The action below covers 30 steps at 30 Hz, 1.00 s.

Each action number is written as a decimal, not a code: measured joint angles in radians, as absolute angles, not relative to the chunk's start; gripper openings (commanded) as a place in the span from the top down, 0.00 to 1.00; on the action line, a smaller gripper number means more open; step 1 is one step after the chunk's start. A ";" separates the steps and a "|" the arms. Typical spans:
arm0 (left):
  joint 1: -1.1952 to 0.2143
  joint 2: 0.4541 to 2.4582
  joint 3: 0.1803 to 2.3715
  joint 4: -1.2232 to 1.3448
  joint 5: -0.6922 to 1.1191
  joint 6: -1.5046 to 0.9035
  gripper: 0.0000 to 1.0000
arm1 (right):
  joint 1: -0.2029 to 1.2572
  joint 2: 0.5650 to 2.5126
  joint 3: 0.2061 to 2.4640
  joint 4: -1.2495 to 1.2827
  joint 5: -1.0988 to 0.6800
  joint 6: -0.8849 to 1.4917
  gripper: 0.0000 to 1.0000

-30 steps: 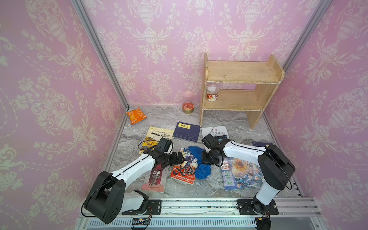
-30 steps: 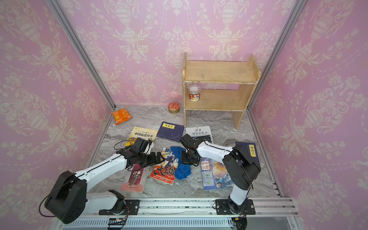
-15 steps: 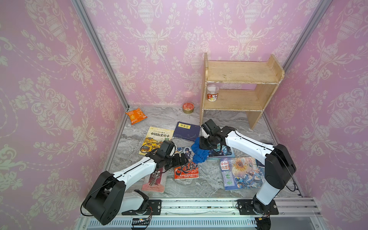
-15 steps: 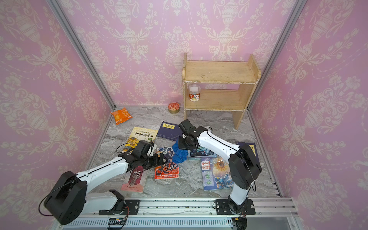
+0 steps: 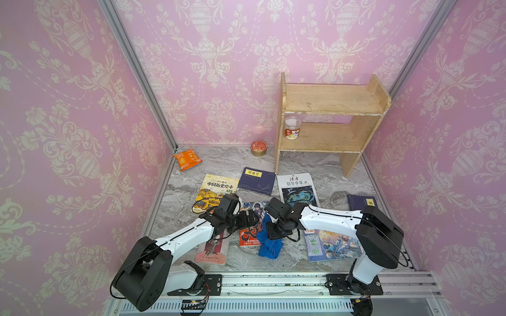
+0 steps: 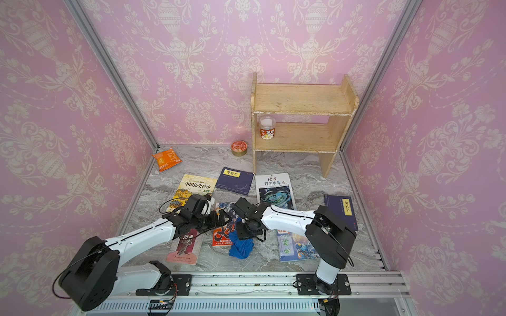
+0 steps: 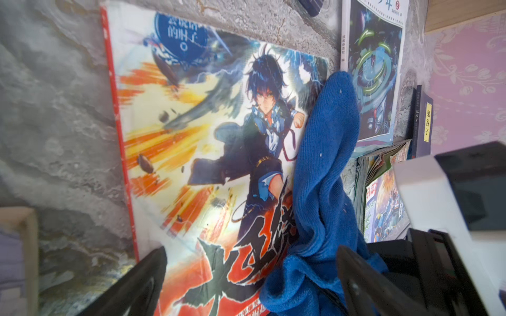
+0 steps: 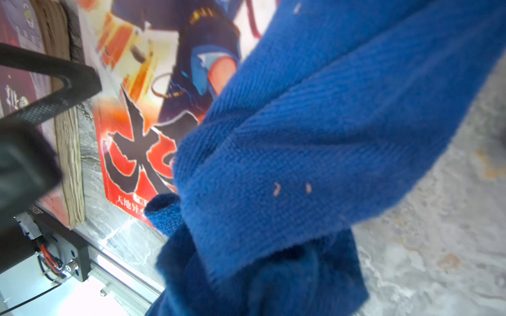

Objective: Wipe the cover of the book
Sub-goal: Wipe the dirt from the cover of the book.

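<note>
Where blue cloth drapes the comic book, other books flank it.

Both top views are bright, even and sharp, with faint soft shadows on the marble floor. Your left wrist view shows pale glare washing the book cover. Your right wrist view is soft: the blue cloth blurs up close, and the base rail burns white.
</note>
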State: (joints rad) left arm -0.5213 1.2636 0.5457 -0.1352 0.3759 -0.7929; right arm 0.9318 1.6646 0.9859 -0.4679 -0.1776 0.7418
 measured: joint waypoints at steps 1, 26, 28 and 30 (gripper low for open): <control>-0.521 1.263 0.543 -0.130 0.376 -0.796 0.01 | 0.932 1.633 0.949 -0.464 -0.177 0.758 1.00; -0.505 1.097 0.542 -0.227 0.244 -0.796 0.01 | 0.735 2.025 1.493 -0.581 -0.130 0.698 1.00; -0.492 1.047 0.540 -0.227 0.239 -0.802 0.01 | 0.728 2.049 1.502 -0.570 -0.149 0.700 1.00; -0.472 1.015 0.540 -0.225 0.238 -0.804 0.00 | 0.730 2.059 1.515 -0.550 -0.160 0.704 1.00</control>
